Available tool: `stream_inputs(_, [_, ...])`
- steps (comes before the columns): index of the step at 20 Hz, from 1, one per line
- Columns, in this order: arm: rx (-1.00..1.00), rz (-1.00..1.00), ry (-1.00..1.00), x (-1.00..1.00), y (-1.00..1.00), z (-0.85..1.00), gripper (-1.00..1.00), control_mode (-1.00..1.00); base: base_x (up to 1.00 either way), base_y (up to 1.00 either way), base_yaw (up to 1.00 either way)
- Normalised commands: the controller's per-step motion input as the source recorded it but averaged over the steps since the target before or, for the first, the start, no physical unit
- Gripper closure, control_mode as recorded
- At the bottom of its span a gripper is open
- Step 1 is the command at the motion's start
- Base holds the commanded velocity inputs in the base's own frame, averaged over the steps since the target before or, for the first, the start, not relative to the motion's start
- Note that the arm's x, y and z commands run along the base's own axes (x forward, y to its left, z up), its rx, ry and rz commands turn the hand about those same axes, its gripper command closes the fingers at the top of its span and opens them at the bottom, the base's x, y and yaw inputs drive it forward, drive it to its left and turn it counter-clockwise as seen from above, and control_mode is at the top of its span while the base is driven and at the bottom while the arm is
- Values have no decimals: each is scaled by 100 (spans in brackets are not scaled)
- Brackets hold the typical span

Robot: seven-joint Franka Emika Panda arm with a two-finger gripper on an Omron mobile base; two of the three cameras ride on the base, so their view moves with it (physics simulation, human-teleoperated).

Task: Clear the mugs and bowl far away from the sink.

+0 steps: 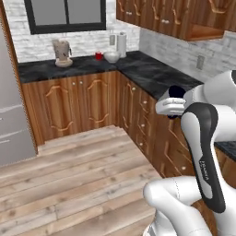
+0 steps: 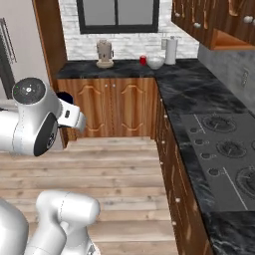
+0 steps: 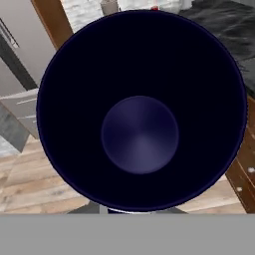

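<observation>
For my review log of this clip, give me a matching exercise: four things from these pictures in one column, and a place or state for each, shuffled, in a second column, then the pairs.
Things:
1. red mug
2. navy-lined mug
3. bowl
4. coffee machine

Places or states:
A. at the gripper, off the counter
B. on the far counter, between the coffee machine and the bowl
C. on the far counter, left of the red mug, below the window
D. on the far counter, just right of the red mug, beside the paper towel roll

Pairs: 1-B, 2-A, 3-D, 4-C
</observation>
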Motion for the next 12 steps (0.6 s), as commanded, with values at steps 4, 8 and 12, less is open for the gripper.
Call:
stream_inputs(4, [0,0,0,0,0,0,100,100,100,5,0])
stream_inputs(8, [0,0,0,0,0,0,100,100,100,0,0])
stream_inputs(12, [0,0,0,0,0,0,100,100,100,0,0])
